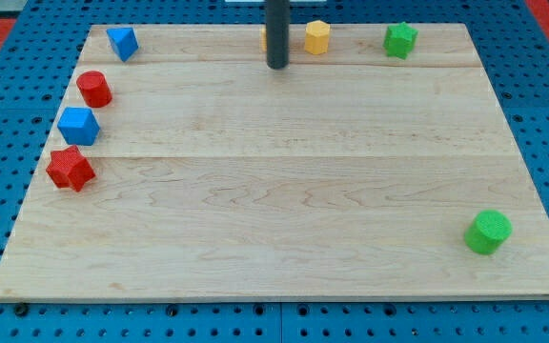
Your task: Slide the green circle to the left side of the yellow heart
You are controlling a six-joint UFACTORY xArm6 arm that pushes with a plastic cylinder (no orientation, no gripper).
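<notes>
The green circle (488,232) lies near the board's bottom right corner. My tip (276,66) rests on the board at the top centre, far from the green circle, up and to its left. A yellow block (263,39) is mostly hidden behind the rod, so its shape cannot be made out. A yellow hexagon-like block (316,37) sits just right of the rod at the top edge. No block touches my tip as far as I can see.
A green star (400,39) sits at the top right. A blue block (122,42) is at the top left. A red cylinder (93,89), a blue block (78,125) and a red star (70,168) run down the left edge of the wooden board (274,276).
</notes>
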